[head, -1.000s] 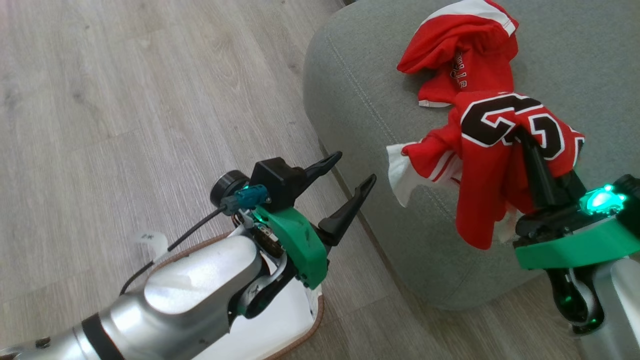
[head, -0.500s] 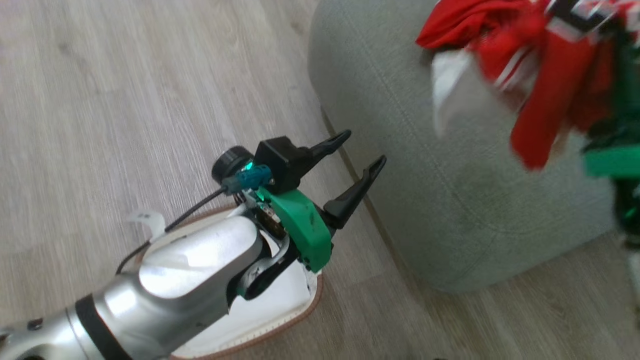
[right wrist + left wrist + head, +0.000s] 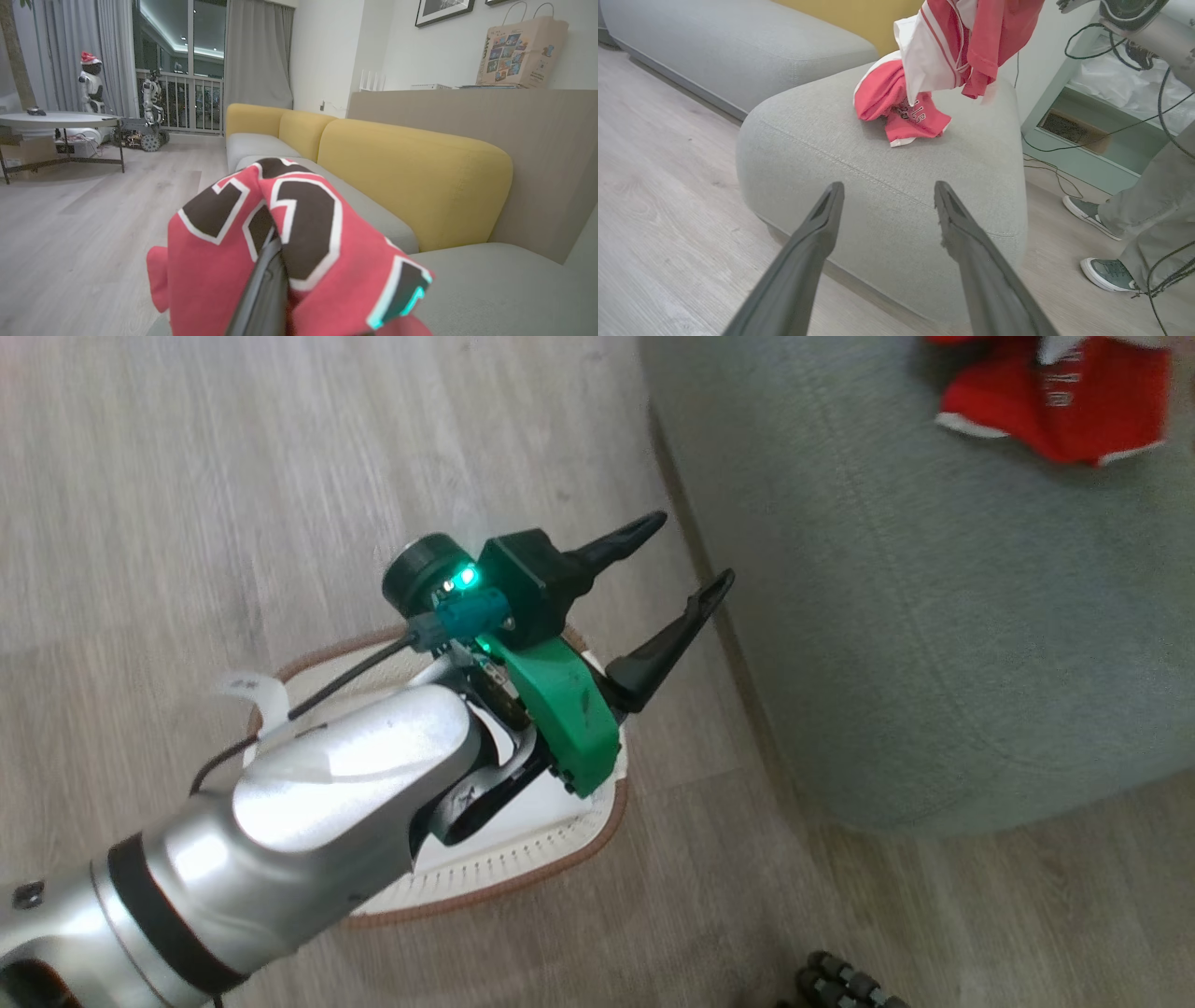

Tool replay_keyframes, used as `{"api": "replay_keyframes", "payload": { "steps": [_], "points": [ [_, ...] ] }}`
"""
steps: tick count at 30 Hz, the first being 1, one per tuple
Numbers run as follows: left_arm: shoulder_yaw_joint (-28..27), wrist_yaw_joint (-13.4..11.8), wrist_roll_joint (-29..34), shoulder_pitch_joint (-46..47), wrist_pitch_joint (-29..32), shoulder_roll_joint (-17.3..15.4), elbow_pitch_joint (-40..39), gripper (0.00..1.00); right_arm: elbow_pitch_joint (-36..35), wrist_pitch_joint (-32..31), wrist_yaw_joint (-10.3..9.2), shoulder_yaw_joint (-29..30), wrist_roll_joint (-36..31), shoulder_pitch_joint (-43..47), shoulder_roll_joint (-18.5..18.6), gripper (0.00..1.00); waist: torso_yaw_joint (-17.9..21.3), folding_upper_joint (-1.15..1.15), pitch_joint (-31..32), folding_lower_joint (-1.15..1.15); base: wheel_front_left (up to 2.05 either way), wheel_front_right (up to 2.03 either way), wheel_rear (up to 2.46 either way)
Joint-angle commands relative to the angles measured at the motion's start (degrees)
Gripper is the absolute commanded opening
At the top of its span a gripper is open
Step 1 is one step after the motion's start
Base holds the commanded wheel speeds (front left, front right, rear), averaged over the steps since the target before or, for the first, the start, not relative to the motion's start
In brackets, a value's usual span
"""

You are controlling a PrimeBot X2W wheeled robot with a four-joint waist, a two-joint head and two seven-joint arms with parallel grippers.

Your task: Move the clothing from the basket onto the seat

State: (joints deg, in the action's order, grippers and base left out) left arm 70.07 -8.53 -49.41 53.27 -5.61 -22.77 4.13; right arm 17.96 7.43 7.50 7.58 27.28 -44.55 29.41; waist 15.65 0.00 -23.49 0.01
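My left gripper (image 3: 693, 549) stands open and empty above the floor, between the cream basket (image 3: 560, 859) and the grey seat (image 3: 934, 635). The arm hides most of the basket's inside. One crumpled red jersey (image 3: 1055, 401) lies on the seat. In the left wrist view my left gripper (image 3: 888, 186) points at the seat (image 3: 878, 154), where that jersey (image 3: 882, 93) rests. A second piece of clothing (image 3: 962, 42) hangs in the air above it. My right gripper (image 3: 276, 242) is shut on this jersey (image 3: 299, 224), whose black number drapes over the fingers above the seat (image 3: 490, 289).
A person's legs and grey shoes (image 3: 1148, 219) stand right of the seat, with loose cables (image 3: 1045, 163) on the floor. Yellow sofa backs (image 3: 411, 177) rise behind the cushions. A round table (image 3: 56, 121) stands far off on the wooden floor. A dark wheel (image 3: 840, 980) shows near my base.
The head camera has swung, so the picture has shifted. My right gripper has carried the numbered jersey sideways out of the head view. The left gripper stays open beside the basket.
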Motion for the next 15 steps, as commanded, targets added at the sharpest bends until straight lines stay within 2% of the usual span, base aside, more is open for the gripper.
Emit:
{"api": "replay_keyframes", "payload": {
  "steps": [1,10,13,15],
  "points": [
    [-2.22,0.26,0.66,3.04,0.15,-1.17,-1.81,1.00,-0.41,-0.37,-0.01,0.80,-0.98,-1.77,2.36,0.00,-2.39,0.00,-2.93,-0.01,0.00,0.00,0.00],
    [-2.40,0.42,1.67,5.45,0.81,-1.70,-2.73,1.00,12.78,-3.12,-0.01,2.13,-9.02,-8.02,6.84,0.00,-7.20,0.00,-8.99,-0.01,0.00,0.00,0.00],
    [-2.58,0.38,1.82,5.85,0.65,-1.80,-2.75,1.00,17.60,-4.09,-0.01,1.45,-11.01,-9.46,8.28,0.13,-8.66,0.00,-10.05,-0.01,0.00,0.00,0.00],
    [-2.57,0.48,1.85,5.82,0.40,-1.88,-2.63,1.00,21.20,-6.33,-0.01,0.69,-12.23,-10.24,8.99,0.15,-9.40,0.00,-10.31,-0.01,0.00,0.00,0.00]
  ]
}}
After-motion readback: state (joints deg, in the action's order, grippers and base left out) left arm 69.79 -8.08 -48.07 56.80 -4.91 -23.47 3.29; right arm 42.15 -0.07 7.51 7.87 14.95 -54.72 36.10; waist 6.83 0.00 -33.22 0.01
